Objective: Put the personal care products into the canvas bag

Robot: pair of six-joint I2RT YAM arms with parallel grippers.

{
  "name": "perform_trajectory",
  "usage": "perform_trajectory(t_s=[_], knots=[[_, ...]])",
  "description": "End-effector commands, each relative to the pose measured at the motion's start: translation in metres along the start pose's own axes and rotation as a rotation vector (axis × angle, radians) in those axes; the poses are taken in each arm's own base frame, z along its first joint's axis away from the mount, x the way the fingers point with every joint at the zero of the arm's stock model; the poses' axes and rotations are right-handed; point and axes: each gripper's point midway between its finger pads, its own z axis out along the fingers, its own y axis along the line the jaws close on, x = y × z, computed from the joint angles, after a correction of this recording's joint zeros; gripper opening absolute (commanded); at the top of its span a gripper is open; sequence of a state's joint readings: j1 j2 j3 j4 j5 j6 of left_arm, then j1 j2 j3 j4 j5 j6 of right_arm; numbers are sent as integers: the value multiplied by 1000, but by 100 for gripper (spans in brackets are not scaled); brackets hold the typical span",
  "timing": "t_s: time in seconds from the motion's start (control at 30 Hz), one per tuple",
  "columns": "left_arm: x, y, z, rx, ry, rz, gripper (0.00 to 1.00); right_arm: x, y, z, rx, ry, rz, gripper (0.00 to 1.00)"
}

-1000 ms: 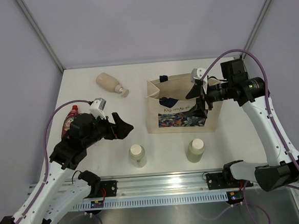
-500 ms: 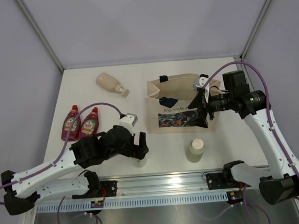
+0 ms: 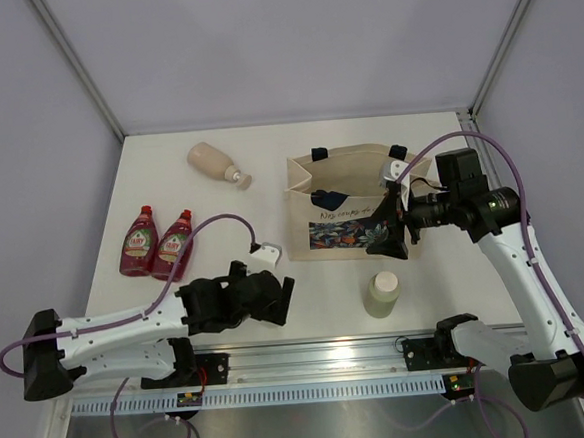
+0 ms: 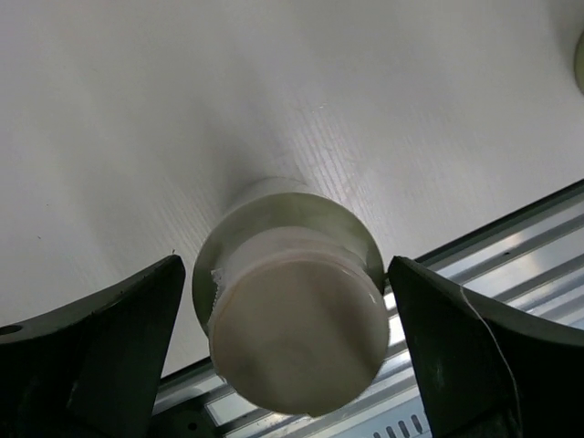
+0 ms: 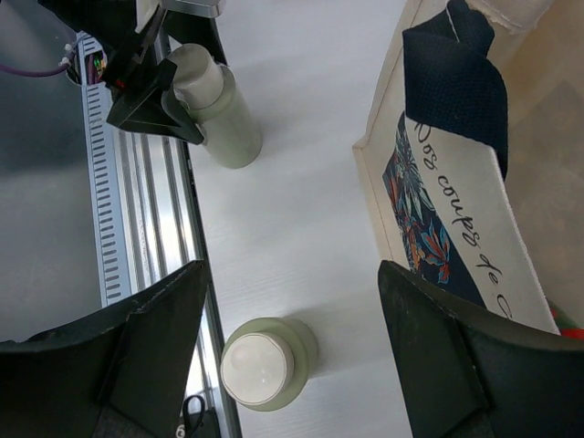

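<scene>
The left pale cylinder (image 4: 297,333) with its white cap stands upright between the fingers of my left gripper (image 4: 287,301). That gripper is open, with a gap on each side of the cylinder. From above, the left gripper (image 3: 270,303) covers this cylinder. The right pale cylinder (image 3: 383,295) stands free near the front rail. Above it, by the right front corner of the canvas bag (image 3: 342,190), my right gripper (image 3: 397,222) hangs open and holds nothing. Two red squeeze bottles (image 3: 155,243) lie at the left. The beige pump bottle (image 3: 215,164) lies at the back.
The metal rail (image 3: 312,363) runs along the table's near edge, just in front of both cylinders. The bag's navy strap (image 5: 456,82) droops over its floral front panel (image 5: 438,228). In the right wrist view the right cylinder (image 5: 266,365) sits below my open fingers.
My left arm swung down and to the right, from beside the red bottles to the left cylinder, which it now straddles. The right gripper drifted slightly forward off the bag's rim.
</scene>
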State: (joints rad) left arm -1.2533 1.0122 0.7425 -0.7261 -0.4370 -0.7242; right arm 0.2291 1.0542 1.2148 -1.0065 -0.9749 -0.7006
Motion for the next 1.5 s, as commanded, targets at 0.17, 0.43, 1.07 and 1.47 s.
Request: perform_trajectory(t_s=[0.17,0.43,1.07,1.47], knots=[[-22,11,21,-84,-187,-30,91,2,-1,-2,34,1,-14,84],[-55,-10,8,55,-341,16,0,1,-4,-5,59,16,-23,84],[-322,-76,-171,527,-901,-60,0,-26,-23,-34,163,-98,167,81],[-451,-127,-109,685,-955,-3,0,-16,-28,-62,281,-131,220,80]])
